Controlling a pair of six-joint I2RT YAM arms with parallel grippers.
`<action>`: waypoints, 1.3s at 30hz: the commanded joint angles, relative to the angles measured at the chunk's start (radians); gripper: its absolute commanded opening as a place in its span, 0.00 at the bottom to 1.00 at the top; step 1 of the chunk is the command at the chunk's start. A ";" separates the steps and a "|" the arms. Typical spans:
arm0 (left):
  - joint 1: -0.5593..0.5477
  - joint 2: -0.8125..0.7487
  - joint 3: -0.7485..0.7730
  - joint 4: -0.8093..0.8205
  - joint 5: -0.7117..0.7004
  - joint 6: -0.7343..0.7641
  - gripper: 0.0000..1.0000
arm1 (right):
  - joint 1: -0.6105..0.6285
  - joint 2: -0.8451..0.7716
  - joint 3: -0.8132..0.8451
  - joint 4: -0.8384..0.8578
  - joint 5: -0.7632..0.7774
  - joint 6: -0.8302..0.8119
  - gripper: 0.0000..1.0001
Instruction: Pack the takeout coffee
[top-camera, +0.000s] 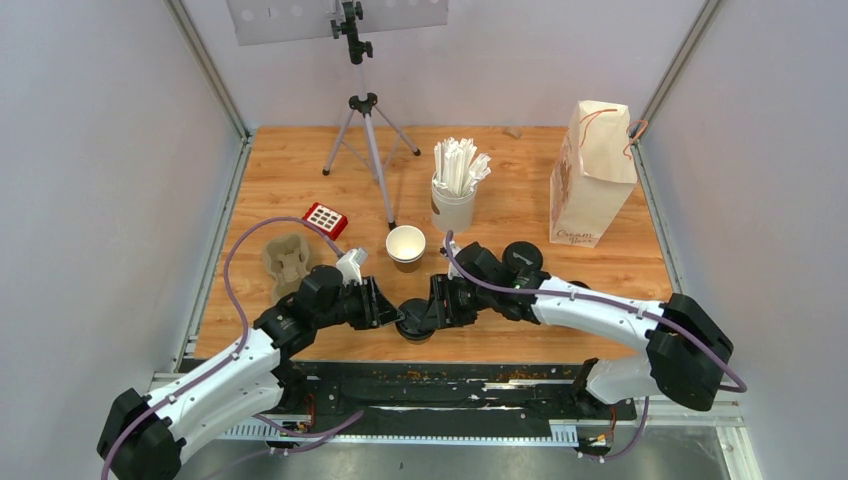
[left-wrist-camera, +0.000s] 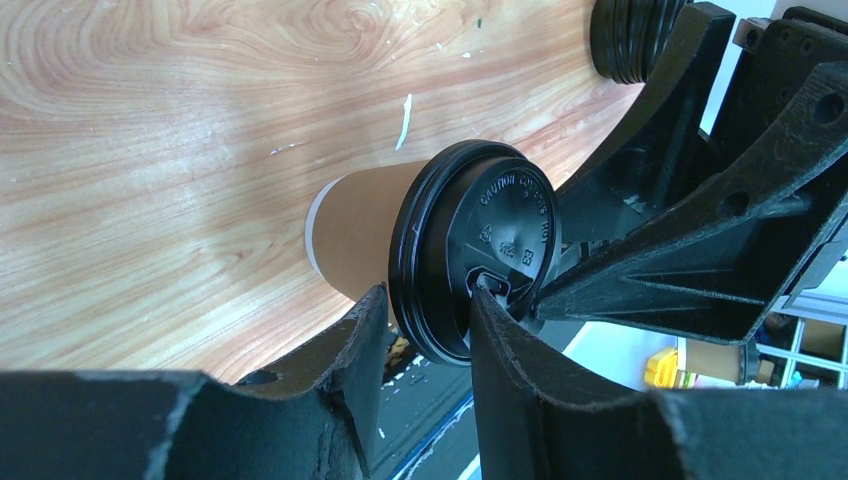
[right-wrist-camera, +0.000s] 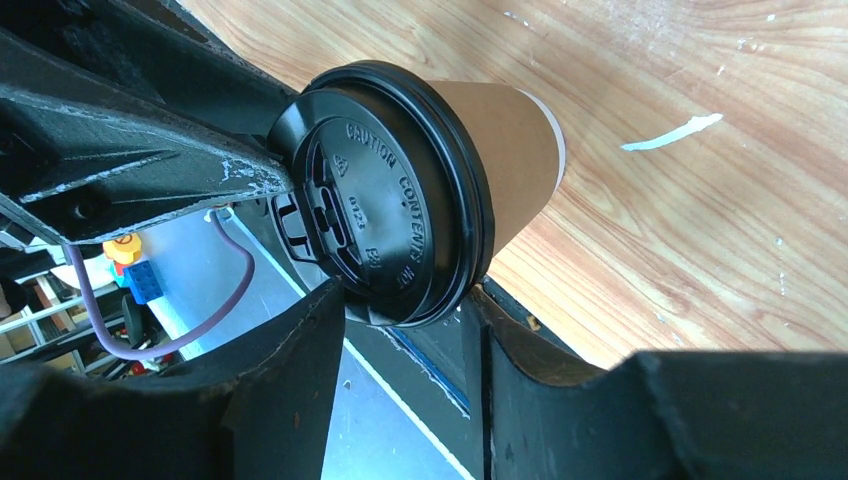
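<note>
Left hand (left-wrist-camera: 428, 315): about half open, fingers pinch rim of black lid (left-wrist-camera: 490, 240) on lidded coffee cup (left-wrist-camera: 360, 225), both sides touching. Right hand (right-wrist-camera: 405, 305): about half open, straddles same lid from opposite side, fingers close against rim; firm grip cannot tell. Cup upright between hands, near front edge of tabletop (top-camera: 300, 170). Behind, apart: open paper cup (top-camera: 405, 243), lid stack (top-camera: 523, 256), straw cup (top-camera: 453, 205). Cup carrier (top-camera: 290, 257) left, paper bag (top-camera: 592, 175) back right.

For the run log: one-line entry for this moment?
lidded cup: upright between both hands | left hand: shut on lid rim | right hand: straddling lid rim, grip unclear | cup carrier: empty
</note>
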 joint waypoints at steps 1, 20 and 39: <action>-0.003 0.028 0.007 -0.088 -0.067 0.060 0.42 | -0.003 0.005 -0.063 -0.001 0.017 -0.011 0.44; -0.004 0.016 0.062 -0.035 -0.019 0.056 0.47 | -0.027 -0.105 0.107 -0.196 0.096 -0.131 0.52; -0.003 -0.166 0.762 -0.689 -0.612 0.378 1.00 | 0.170 0.138 0.533 -0.495 0.450 -0.254 1.00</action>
